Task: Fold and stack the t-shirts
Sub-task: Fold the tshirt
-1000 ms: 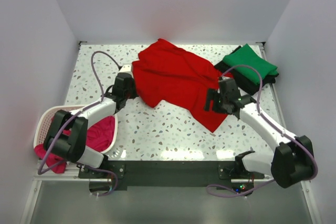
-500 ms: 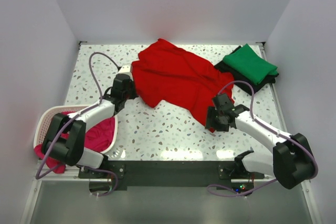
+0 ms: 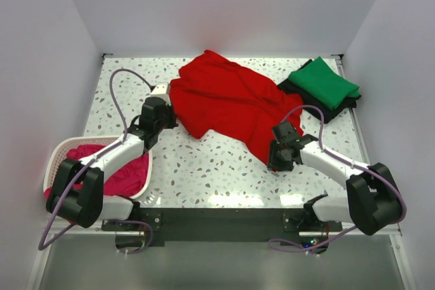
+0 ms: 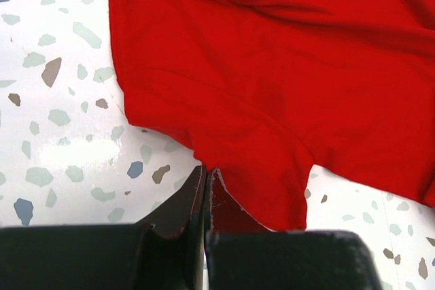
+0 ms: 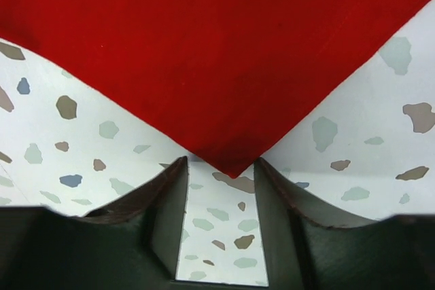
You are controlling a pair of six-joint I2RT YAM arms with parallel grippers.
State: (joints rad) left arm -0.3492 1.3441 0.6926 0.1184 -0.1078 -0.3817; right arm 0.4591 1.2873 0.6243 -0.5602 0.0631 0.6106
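Observation:
The bright red t-shirt (image 3: 224, 103) lies spread and rumpled across the middle of the table. My left gripper (image 3: 160, 108) sits at the shirt's left edge. In the left wrist view its jaws (image 4: 206, 172) are shut, with the tips pinching the red hem (image 4: 231, 134). My right gripper (image 3: 280, 157) is low at the shirt's near corner. In the right wrist view it is open (image 5: 221, 162), and the pointed red corner (image 5: 230, 161) lies between its fingertips. The folded green t-shirt (image 3: 323, 81) lies on the black t-shirt (image 3: 325, 109) at the back right. The magenta-pink t-shirt (image 3: 128, 173) is in the basket.
The white lattice basket (image 3: 57, 156) stands at the near left beside my left arm. White walls close in the table on the left, back and right. Bare speckled tabletop (image 3: 211, 168) shows in front of the red shirt.
My right gripper has moved from above the shirt's right side towards the near edge and down to the shirt's front corner. My left gripper has risen slightly and shifted a little left.

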